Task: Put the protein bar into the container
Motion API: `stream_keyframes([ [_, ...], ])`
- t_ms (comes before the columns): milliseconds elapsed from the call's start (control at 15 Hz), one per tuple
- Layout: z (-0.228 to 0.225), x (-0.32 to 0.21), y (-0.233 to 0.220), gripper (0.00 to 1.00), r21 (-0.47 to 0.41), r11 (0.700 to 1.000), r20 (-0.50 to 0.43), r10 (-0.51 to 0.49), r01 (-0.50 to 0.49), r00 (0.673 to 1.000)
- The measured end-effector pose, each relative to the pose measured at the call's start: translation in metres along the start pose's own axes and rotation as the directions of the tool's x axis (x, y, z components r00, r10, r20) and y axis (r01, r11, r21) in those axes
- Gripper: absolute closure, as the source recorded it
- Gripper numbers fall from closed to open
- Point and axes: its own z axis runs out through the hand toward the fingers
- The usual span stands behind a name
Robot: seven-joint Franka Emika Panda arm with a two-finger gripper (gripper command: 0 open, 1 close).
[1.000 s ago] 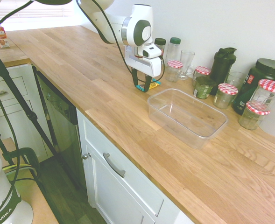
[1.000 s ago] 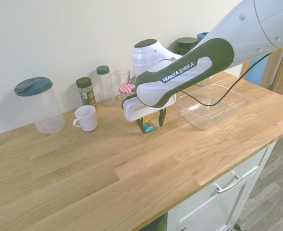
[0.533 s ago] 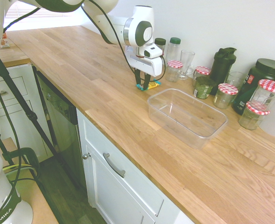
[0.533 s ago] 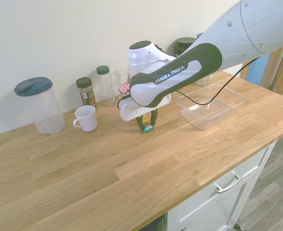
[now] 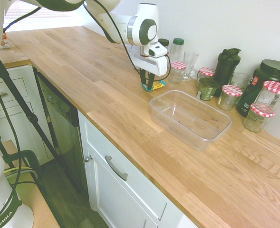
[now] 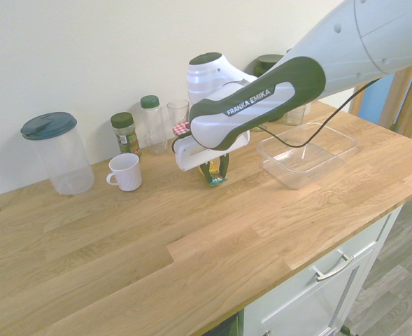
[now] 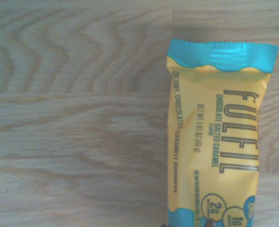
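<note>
The protein bar (image 5: pixel 157 85) is a small yellow and teal wrapper lying on the wooden counter, a little to the left of the container. Its yellow face and teal end fill the right half of the wrist view (image 7: pixel 215 142). My gripper (image 5: pixel 148 87) points straight down and is shut on the bar's near end (image 6: pixel 216 181). I cannot tell whether the bar still touches the wood. The container (image 5: pixel 174 124) is a clear, lidless rectangular tub, empty, standing to the right of the gripper (image 6: pixel 214 176). In the second exterior view the tub (image 6: pixel 345 150) stands behind the arm.
Glass jars with red-checkered lids (image 5: pixel 232 96), a black shaker bottle (image 5: pixel 226 65), a dark tub (image 5: pixel 265 80) and a drinking glass (image 5: pixel 189 64) line the wall behind the container. A white mug (image 6: pixel 126 171), spice bottles (image 6: pixel 125 132) and a clear jug with a teal lid (image 6: pixel 57 152) stand along the wall.
The fingers have closed from wide open onto the bar's end. The wrist rose and shifted slightly and stands a little more upright.
</note>
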Motion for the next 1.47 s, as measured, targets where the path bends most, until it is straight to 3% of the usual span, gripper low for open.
stream_keyframes([
  [333,-0.085,-0.018,0.064,1.00,0.040,0.999,-0.017,-0.008,0.008,1.000],
  [533,-0.110,-0.001,0.116,1.00,0.069,0.997,0.009,0.024,-0.025,1.000],
  [933,-0.090,0.072,0.208,1.00,0.074,0.991,0.075,0.106,-0.112,0.991],
  [1333,-0.042,0.118,0.245,1.00,0.063,0.987,0.121,0.137,-0.145,0.983],
  [1400,-0.037,0.121,0.242,0.00,0.061,0.987,0.127,0.141,-0.149,0.982],
  [1467,-0.034,0.124,0.239,0.00,0.062,0.986,0.132,0.143,-0.153,0.981],
])
